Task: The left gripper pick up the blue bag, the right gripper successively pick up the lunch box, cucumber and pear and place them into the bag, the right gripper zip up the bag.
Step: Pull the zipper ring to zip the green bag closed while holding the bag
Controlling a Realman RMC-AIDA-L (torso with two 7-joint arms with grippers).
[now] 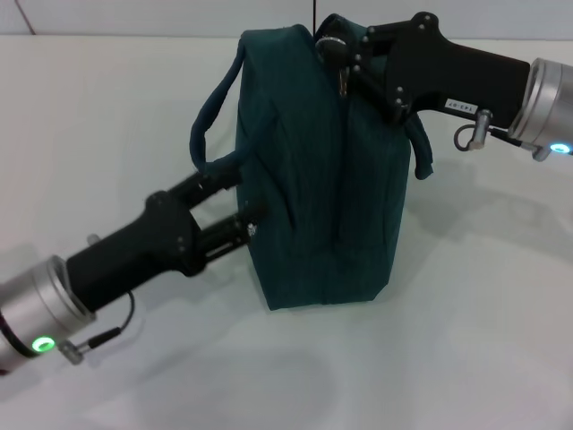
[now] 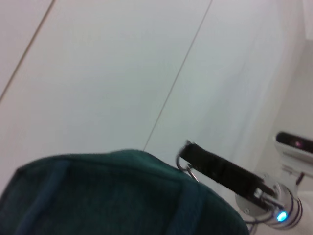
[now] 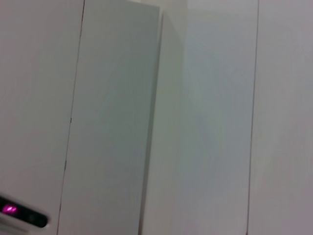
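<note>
I see my right claw (image 1: 336,49) at the top edge of the bag (image 1: 327,179), its black fingers pressed together around what looks like the metal zipper pull hanging just below them; the pull itself is small, so I read the grip as clamped on it but cannot make out the contact closely. My left claw (image 1: 235,202) reaches in from the lower left, its fingers against the bag's side where the lower end of the near carry strap (image 1: 208,116) meets the fabric; those fingers are apart, not pinched on cloth. The tabletop (image 1: 466,340) is plain white and the bag stands upright on it, with pale wall panels behind. The teal bag sits between the two claws, the right one above and the left one at its flank. In the left wrist view the bag's top (image 2: 117,196) fills the lower part, with the right claw (image 2: 188,149) at its far edge. The right wrist view shows pale panels and, at the lower left, a device with a glowing pink light
</note>
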